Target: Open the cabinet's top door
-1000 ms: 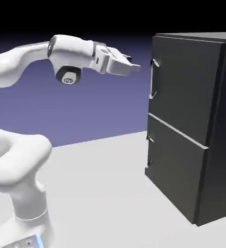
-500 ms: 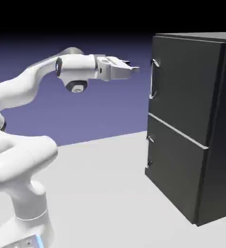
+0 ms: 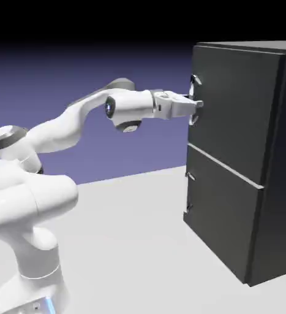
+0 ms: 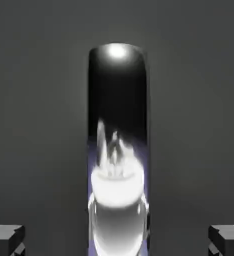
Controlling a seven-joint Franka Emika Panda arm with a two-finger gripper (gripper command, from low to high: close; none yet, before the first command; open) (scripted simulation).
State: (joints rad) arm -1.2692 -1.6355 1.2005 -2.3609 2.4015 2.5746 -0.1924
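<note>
The dark grey cabinet [image 3: 275,184] stands at the exterior view's right. Its top door [image 3: 237,113] is flush and carries a vertical silver bar handle [image 3: 195,84] on its left edge. My gripper [image 3: 196,105] reaches level to that handle, its tips at the bar's lower half. In the hand view the shiny handle [image 4: 117,150] runs up the middle against the flat door [image 4: 38,100]. The gripper [image 4: 117,241] straddles it. The two grey fingertips [image 4: 6,239] sit in the bottom corners, well apart from the bar, so the gripper is open.
Below the top door is a shorter lower door [image 3: 222,214] with a small handle [image 3: 188,176] on its left edge. The cabinet stands on the pale table [image 3: 133,245]. My arm stretches across from the exterior view's left.
The arm has extended to the right, carrying the gripper from a gap short of the cabinet up to the top door's handle. The door has not moved.
</note>
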